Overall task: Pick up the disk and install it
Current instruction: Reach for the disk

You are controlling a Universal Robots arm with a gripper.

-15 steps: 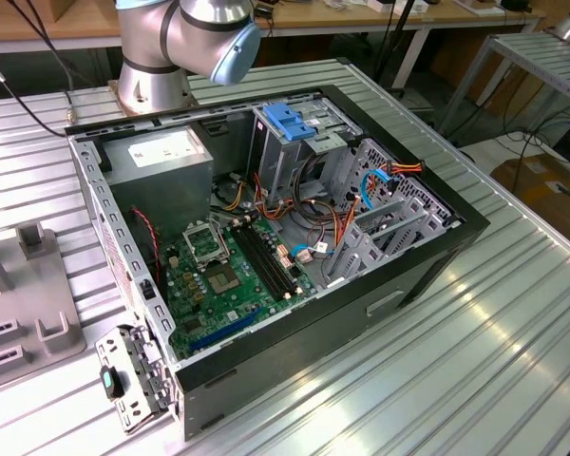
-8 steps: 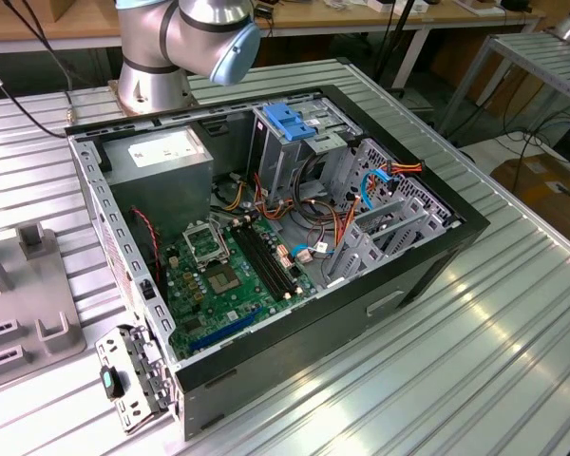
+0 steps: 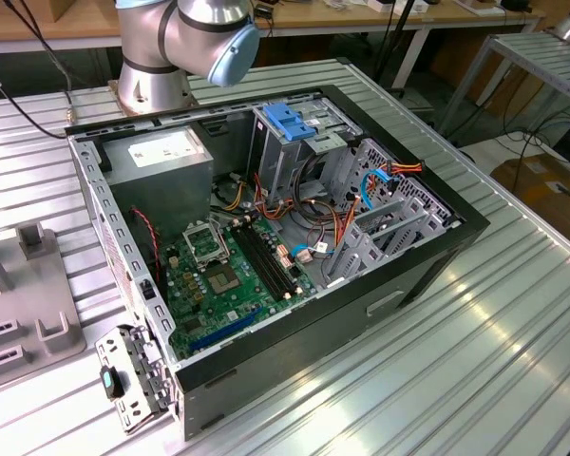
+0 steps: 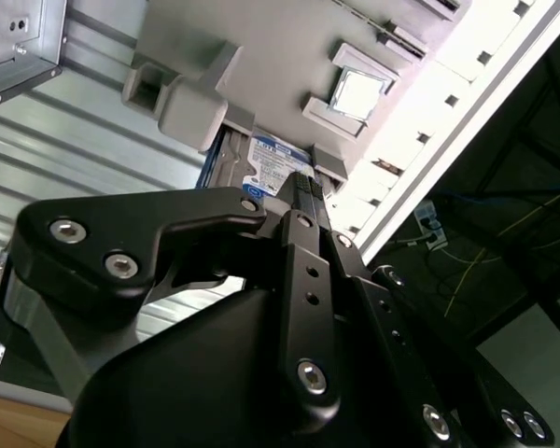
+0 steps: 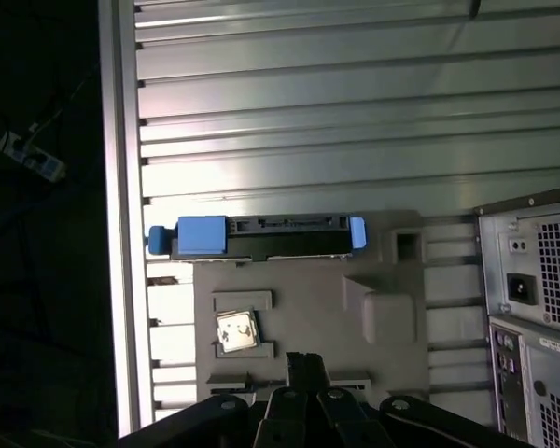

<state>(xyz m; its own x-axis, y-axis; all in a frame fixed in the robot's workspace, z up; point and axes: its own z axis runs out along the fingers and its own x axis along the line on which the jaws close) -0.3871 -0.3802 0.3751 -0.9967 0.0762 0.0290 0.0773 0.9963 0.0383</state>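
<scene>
Disk [image 5: 271, 238] stands on its edge in a grey holder [image 5: 299, 303], with the blue frame showing at both of its ends. In the second wrist view its white label with a blue band [image 4: 273, 166] faces out from behind the holder's blocks. A small silver square chip [image 5: 236, 331] lies in another pocket of the same holder, near the disk but not touching it.

The gripper [image 5: 304, 359] hangs over the holder, apart from the disk, and its jaws are shut on nothing.

The holder rests on a ribbed metal table [image 3: 475, 361], just beside an open computer case [image 3: 380, 309]. In the case, a green circuit board [image 3: 218, 285] lies on the floor, a grey power box [image 3: 161, 157] sits at one corner, and a light-blue bracket [image 3: 293, 121] tops the metal drive cage. The robot arm [image 3: 185, 33] rises behind the case.
</scene>
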